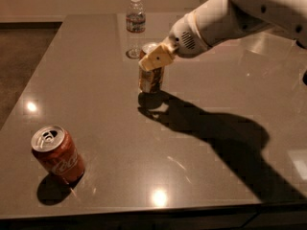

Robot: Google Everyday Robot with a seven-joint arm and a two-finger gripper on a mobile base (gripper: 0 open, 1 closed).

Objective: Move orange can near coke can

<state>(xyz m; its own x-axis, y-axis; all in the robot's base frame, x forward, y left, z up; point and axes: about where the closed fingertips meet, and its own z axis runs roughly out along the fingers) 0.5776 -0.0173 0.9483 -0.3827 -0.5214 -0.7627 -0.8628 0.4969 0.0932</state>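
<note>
The orange can [151,79] is held near the middle of the dark table, its golden sides and silver top partly covered. My gripper [154,58] reaches in from the upper right and is shut around the can's upper part, with a tan finger [157,57] across its front. The can's base is slightly above the table surface, right above its shadow. The coke can [57,153], red with white script and a silver top, stands alone at the near left, far from the gripper.
A clear water bottle [135,14] stands at the far side, just behind the orange can. The table's [201,176] front edge runs along the bottom of the view and its left edge borders the floor. The arm casts a broad shadow to the right.
</note>
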